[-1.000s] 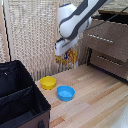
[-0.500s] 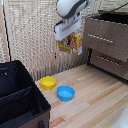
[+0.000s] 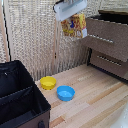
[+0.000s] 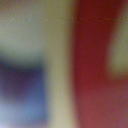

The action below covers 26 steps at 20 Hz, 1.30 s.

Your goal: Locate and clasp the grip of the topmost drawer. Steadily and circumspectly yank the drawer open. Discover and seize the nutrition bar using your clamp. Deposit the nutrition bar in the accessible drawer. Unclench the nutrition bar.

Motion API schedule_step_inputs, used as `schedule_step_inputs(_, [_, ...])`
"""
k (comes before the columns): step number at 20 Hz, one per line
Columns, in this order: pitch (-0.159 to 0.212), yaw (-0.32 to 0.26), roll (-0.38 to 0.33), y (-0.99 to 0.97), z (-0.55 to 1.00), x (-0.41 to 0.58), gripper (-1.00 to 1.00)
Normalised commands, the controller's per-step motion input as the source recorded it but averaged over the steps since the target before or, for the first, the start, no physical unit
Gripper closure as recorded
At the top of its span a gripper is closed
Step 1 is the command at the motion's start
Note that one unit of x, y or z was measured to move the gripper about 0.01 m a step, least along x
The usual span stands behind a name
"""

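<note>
The nutrition bar (image 3: pixel 74 25), a flat packet with red, yellow and orange print, hangs high in the air under my gripper (image 3: pixel 71 15), which is shut on its upper edge. It is just to the exterior view's left of the dresser. The topmost drawer (image 3: pixel 106 33) is dark brown with a silver bar handle (image 3: pixel 101 39) and stands pulled out toward the room. The packet is level with the drawer's upper edge, beside its corner. The wrist view is a close blur of red and pale shapes, probably the packet (image 4: pixel 95 65).
A yellow bowl (image 3: pixel 48 82) and a blue bowl (image 3: pixel 65 93) sit on the wooden table top. A black box (image 3: pixel 20 100) fills the exterior view's lower left. The lower drawer (image 3: pixel 109 62) is shut. A reed screen (image 3: pixel 35 40) stands behind.
My gripper has risen with the nutrition bar and moved toward the exterior view's right, nearer the open topmost drawer. The bowls have not moved.
</note>
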Motion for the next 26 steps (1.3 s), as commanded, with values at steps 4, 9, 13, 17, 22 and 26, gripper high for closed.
schedule_step_inputs(4, [0.108,-0.195,0.000,-0.03,0.92,0.184,1.00])
schedule_step_inputs(9, [0.117,-0.171,0.050,-0.43,0.86,0.028,1.00])
schedule_step_inputs(13, [0.094,-0.090,0.120,-0.69,0.77,-0.060,1.00])
schedule_step_inputs(17, [0.084,-0.080,0.123,-0.72,0.77,-0.085,1.00])
schedule_step_inputs(22, [0.084,-0.081,0.119,-0.73,0.78,-0.090,1.00])
schedule_step_inputs(26, [0.078,-0.037,0.146,-0.80,0.65,-0.037,1.00])
